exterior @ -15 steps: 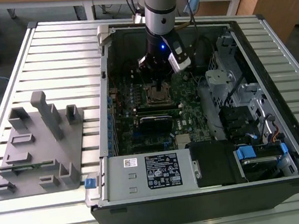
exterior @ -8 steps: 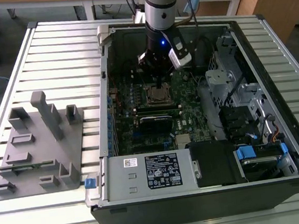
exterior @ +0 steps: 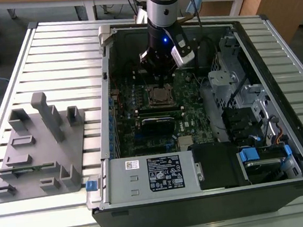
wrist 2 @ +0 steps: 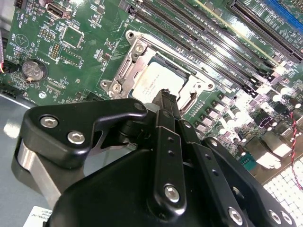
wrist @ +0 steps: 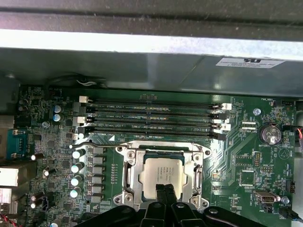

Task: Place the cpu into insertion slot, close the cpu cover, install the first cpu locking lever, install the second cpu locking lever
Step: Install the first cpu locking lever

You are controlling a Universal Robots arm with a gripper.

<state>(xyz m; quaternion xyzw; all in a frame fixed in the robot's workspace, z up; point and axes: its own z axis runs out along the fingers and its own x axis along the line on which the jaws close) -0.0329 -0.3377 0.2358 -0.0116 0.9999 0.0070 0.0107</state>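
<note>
one grey fixture (exterior: 41, 147) with upright pegs lies on the slatted worktop (exterior: 64, 52) at the exterior view's left, just beside an open computer case (exterior: 215, 207). inside the case, a white-labelled power supply (exterior: 147, 173) fills the near corner, and the green motherboard (exterior: 134, 102) lies flat behind it. the arm comes straight down over the middle of the board, its end effector (exterior: 161, 82) hanging just above the insertion slot (exterior: 162, 102). to the exterior view's right stand a metal drive cage (exterior: 227, 84) and a blue latch (exterior: 250, 154).

in the first wrist view, capacitors (wrist: 75, 165) line one side of the insertion slot (wrist: 163, 143), four memory slots (wrist: 151, 118) run just beyond it, and a coin cell (wrist: 271, 134) sits well apart on the other side. the cpu (wrist: 158, 172) lies seated in the slot, and the cpu cover (wrist: 132, 184) lies flat over it, framing its silver top. the end effector (wrist: 164, 189) is clenched, fingertips pressed together with nothing between them, right over the edge of the cpu; whether it touches i cannot tell. the second wrist view gives the same: the end effector (wrist 2: 165, 94) closed over the cpu (wrist 2: 154, 78) inside the cpu cover (wrist 2: 130, 71).
</note>
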